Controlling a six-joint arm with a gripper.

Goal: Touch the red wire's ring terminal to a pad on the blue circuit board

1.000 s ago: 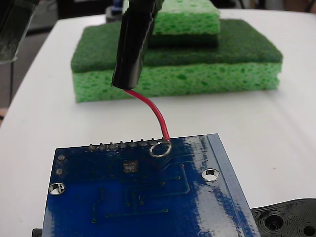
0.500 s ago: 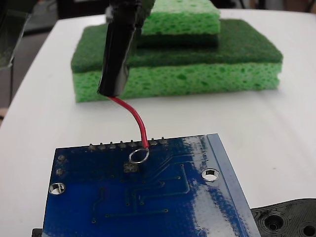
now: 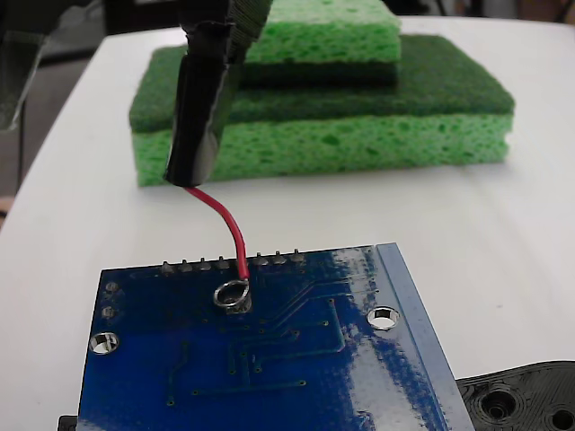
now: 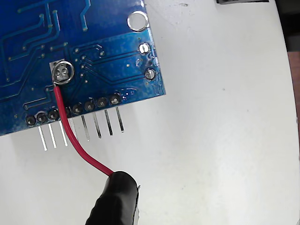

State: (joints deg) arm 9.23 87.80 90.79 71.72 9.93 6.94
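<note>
At the near edge of the fixed view, bottom right, a black plastic piece (image 3: 526,395) w/ round holes sits just beside the blue circuit board (image 3: 296,368), which lies flat on the white desk (image 3: 503,242). Board is glossy, thin traces, silver-rimmed mounting holes left and right. Toward its far edge the ring terminal (image 3: 231,294) lies over the pad (image 3: 240,305), ring partly covering it and looking to touch it; in the wrist view the ring terminal (image 4: 62,72) sits squarely around the pad (image 4: 57,65), pad's pale corner and tiny dark holes showing thru and beside the loop. Just beyond, the row of grey solder points (image 3: 232,262) runs along the board's far edge; wrist view shows bare pins (image 4: 79,133) sticking out past that edge over the desk. The red wire (image 3: 229,229) rises from the ring, crosses the solder row, curves up and left into the thick black sleeve (image 3: 199,117), which hangs tilted above the desk, clear of the board. Sleeve runs out the top of frame; jaws not really visible in either view, so can't tell whether they're clenched or released. Further back, a stack of green sponges (image 3: 359,117), smaller one on a larger w/ a dark scouring layer, rests on the desk well apart from the board.
</note>
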